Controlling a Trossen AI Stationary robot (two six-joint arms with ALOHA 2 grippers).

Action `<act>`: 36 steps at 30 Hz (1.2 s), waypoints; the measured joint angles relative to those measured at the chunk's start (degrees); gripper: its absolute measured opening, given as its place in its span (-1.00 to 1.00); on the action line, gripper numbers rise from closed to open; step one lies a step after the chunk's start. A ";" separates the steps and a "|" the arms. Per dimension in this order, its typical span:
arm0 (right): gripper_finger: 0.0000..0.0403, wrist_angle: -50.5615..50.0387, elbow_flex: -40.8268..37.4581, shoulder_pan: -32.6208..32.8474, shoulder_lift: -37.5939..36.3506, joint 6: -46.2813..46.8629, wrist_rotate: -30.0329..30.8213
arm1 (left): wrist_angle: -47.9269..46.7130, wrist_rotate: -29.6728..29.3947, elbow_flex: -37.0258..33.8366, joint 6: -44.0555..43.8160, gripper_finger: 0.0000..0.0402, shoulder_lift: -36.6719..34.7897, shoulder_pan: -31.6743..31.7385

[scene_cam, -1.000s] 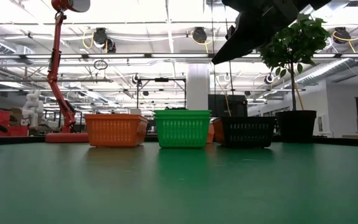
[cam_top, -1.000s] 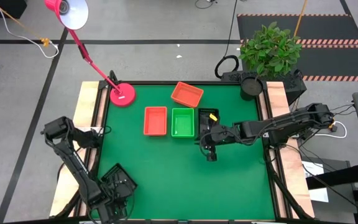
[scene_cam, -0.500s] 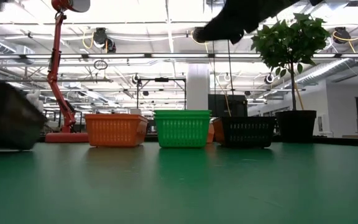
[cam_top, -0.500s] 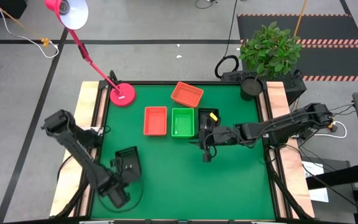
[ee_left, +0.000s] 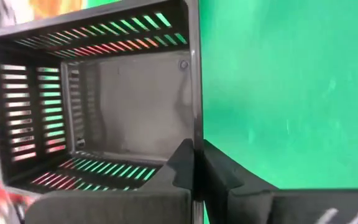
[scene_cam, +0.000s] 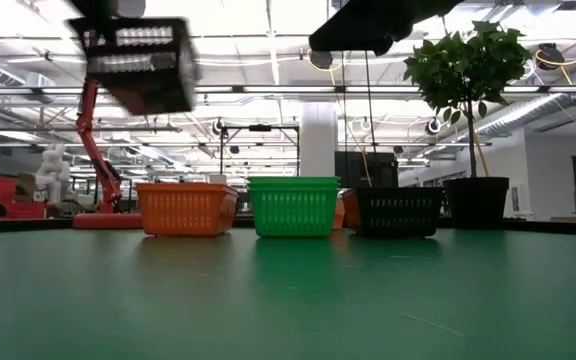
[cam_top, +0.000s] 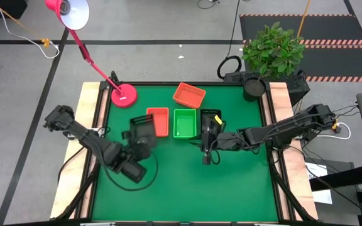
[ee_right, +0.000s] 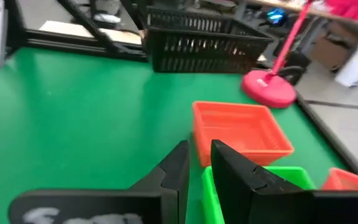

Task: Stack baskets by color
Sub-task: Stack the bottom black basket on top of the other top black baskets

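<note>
A black basket [cam_top: 144,127] hangs high over the table's left half, just short of the row, with my left gripper [ee_left: 197,158] shut on it; the low view shows this basket [scene_cam: 138,62] tilted, far above the cloth. On the table stand an orange basket [cam_top: 159,121], a green basket [cam_top: 185,123] and another black basket [cam_top: 213,117] in a row, and a second orange basket [cam_top: 189,95] lies behind them. My right gripper [cam_top: 205,145] hovers near the row's right end, its fingers a narrow gap apart with nothing between them. My left gripper pinches one side wall of the black basket at its rim [ee_left: 196,134], one finger inside the basket and one outside. The fingers slant downward at the wall. The basket is lifted clear of the table and tilted, its open side turned toward the wrist camera.
A pink lamp base [cam_top: 124,96] with its slanting red stem stands at the table's far left corner. A potted plant [cam_top: 272,50] stands beyond the far right corner. Bare green cloth [cam_top: 187,188] fills the table's near half.
My left gripper has risen from the table's near left corner and swung toward the far edge and the orange basket, rolling as it went. The black basket has come up with it, from table height to lifted clear and tilted. My right gripper has tipped a little.
</note>
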 joint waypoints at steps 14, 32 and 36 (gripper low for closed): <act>-0.71 6.96 0.00 3.38 3.27 -13.52 3.70 | 19.79 -4.01 1.22 30.92 -0.97 4.96 14.74; -0.19 4.20 0.00 -0.49 4.90 -10.98 6.73 | 29.28 -4.42 1.21 40.99 -0.90 11.59 17.69; -0.18 3.91 0.00 -0.90 4.90 -10.55 6.62 | 29.36 -4.47 1.20 41.03 -0.94 11.60 17.68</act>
